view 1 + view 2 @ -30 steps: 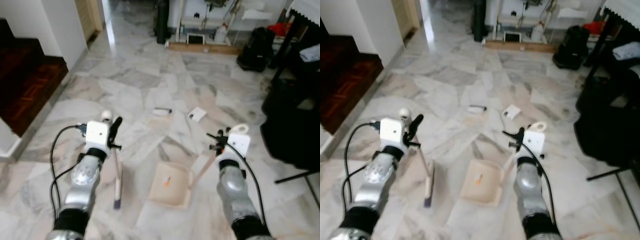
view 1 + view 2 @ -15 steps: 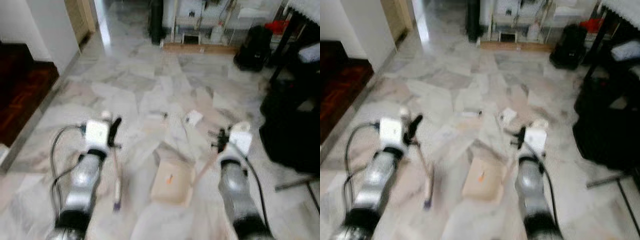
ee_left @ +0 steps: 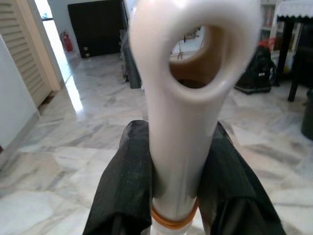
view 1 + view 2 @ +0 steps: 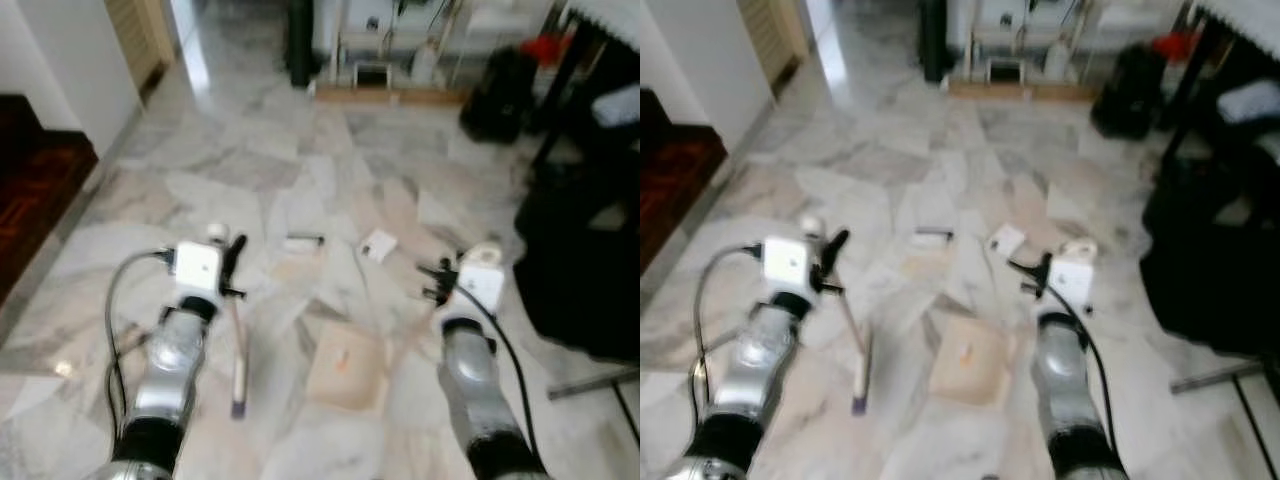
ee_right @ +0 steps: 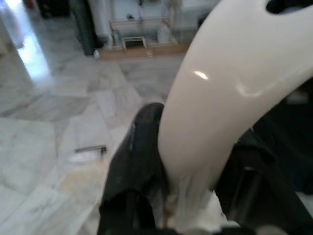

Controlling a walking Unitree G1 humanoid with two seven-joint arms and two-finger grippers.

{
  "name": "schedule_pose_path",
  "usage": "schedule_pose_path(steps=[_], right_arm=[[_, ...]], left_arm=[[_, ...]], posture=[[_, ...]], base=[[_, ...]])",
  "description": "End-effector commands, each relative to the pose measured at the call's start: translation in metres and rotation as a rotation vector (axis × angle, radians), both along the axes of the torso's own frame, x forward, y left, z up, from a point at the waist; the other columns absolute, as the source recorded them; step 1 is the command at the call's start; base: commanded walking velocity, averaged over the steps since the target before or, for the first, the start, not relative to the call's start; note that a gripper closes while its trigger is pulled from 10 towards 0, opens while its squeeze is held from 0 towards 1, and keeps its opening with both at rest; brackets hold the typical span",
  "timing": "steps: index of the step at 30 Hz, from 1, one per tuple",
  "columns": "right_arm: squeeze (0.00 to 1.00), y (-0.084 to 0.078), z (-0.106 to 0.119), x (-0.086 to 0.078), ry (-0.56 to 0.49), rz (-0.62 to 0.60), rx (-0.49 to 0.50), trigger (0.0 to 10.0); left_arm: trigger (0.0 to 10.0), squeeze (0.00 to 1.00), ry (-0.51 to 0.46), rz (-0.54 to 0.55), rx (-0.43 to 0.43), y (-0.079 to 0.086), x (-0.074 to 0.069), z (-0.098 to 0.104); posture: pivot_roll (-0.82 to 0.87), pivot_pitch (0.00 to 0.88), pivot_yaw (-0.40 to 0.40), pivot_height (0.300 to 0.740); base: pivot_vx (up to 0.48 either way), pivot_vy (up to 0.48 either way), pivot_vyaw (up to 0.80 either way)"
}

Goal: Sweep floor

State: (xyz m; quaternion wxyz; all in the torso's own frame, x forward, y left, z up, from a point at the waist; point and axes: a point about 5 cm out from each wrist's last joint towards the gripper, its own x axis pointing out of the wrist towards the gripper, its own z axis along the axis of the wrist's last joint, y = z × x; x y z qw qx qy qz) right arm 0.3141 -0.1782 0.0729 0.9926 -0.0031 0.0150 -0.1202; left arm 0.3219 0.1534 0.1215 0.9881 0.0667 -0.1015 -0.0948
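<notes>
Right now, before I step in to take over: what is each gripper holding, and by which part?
The left gripper is shut on the brush, near its handle's top. The right gripper is shut on the dustpan, by its handle.

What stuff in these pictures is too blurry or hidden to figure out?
- Orange bit in the dustpan: too small and blurred in the eye views to identify.
- Two scraps on the floor: blurred, can't tell what they are.
- Brush bristles: blurred in the eye views; the left wrist view shows just its handle top.
- Dustpan handle blocks much of the right wrist view.
- Dark items at the right edge: cut off.
</notes>
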Motion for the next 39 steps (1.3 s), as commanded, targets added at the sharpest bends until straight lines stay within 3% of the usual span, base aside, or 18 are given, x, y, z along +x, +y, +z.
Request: schedule_pose_path(steps=[1, 12, 18, 39], right_arm=[[0.00, 0.0044, 0.0147, 0.0059, -0.067, 0.013, -0.003, 10.0], [0.00, 0.0051, 0.0130, 0.0063, -0.056, 0.011, 0.011, 10.0], [0.00, 0.0057, 0.0132, 0.0068, -0.058, 0.013, 0.011, 10.0], [0.00, 0.0062, 0.0129, 0.0066, -0.057, 0.014, 0.006, 10.0]], left_arm=[[10.0, 0.00, -0.056, 0.007, 0.009, 0.0041, 0.0017, 0.0117], [10.0, 0.00, -0.059, 0.005, 0.006, 0.0040, 0.0013, 0.0119], [10.0, 0.00, -0.061, 0.001, 0.006, 0.0036, 0.0015, 0.0126], [10.0, 0.00, -0.057, -0.004, 0.004, 0.0024, 0.0009, 0.0119]], posture=[[-0.06, 0.090, -0.042, 0.740], [-0.06, 0.073, -0.041, 0.740], [-0.06, 0.073, -0.041, 0.740], [-0.06, 0.081, -0.043, 0.740]], base=[[0.352, 0.000, 0.00], [0.359, 0.000, 0.00], [0.361, 0.000, -0.73], [0.359, 0.000, 0.00]])
